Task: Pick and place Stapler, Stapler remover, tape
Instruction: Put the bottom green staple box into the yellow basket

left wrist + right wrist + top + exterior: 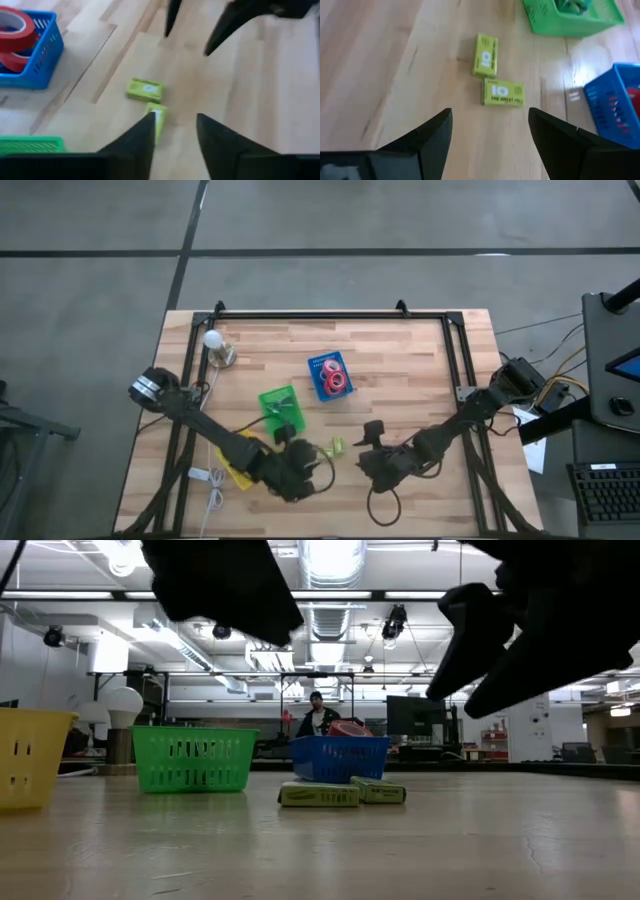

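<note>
Red tape rolls (pixel 333 380) lie in a blue bin (pixel 322 363), which the left wrist view (pixel 47 55) also shows. Two small green boxes (pixel 335 447) rest flat on the wood, side by side (pixel 502 94). My left gripper (pixel 175 125) is open and hovers just near-left of the boxes, one fingertip over a box (pixel 158 120). My right gripper (pixel 490 130) is open, hovering right of them and pointing at them. A green bin (pixel 280 408) holds green and dark items I cannot identify. No stapler or stapler remover shows plainly.
A yellow bin (pixel 30 755) stands at the near left, partly under my left arm. A white bulb on a base (pixel 215 345) sits at the far left. A dark frame (pixel 330 315) runs around the table. A person (pixel 318 718) stands far behind.
</note>
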`<control>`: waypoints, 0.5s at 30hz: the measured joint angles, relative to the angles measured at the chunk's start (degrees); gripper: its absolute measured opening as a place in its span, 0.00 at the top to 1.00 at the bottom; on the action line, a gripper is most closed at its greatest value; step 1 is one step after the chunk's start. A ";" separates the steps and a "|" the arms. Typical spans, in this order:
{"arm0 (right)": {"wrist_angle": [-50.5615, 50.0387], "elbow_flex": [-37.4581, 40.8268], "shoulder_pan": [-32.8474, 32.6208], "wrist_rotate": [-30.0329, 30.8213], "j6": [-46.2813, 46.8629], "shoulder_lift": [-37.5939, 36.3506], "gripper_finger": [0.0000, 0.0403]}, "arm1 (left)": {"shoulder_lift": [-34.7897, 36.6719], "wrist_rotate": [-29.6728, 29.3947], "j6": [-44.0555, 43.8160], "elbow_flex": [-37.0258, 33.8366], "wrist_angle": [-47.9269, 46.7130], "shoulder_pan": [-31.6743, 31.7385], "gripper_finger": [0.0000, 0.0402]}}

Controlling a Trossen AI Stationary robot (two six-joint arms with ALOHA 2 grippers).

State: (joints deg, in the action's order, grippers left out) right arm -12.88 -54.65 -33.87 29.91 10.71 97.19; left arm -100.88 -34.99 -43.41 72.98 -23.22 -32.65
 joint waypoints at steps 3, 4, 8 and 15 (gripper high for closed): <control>0.25 1.15 -0.63 -0.24 1.69 -0.46 0.37 | 0.00 3.07 1.35 -2.15 1.32 3.63 0.53; 0.79 1.59 -0.83 -0.32 2.29 -0.88 0.38 | 0.00 4.29 1.34 -2.89 1.29 4.82 0.50; 2.35 3.89 -1.90 -0.68 3.42 -3.58 0.44 | -0.02 8.80 4.39 -5.13 3.90 8.74 0.45; 8.92 12.68 -2.12 -5.62 5.99 -14.51 0.70 | -0.04 17.17 15.35 -7.21 11.02 10.70 0.45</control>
State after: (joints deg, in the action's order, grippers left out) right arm -3.95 -41.97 -35.99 24.29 16.70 82.68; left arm -100.92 -17.82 -28.06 65.77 -12.20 -21.96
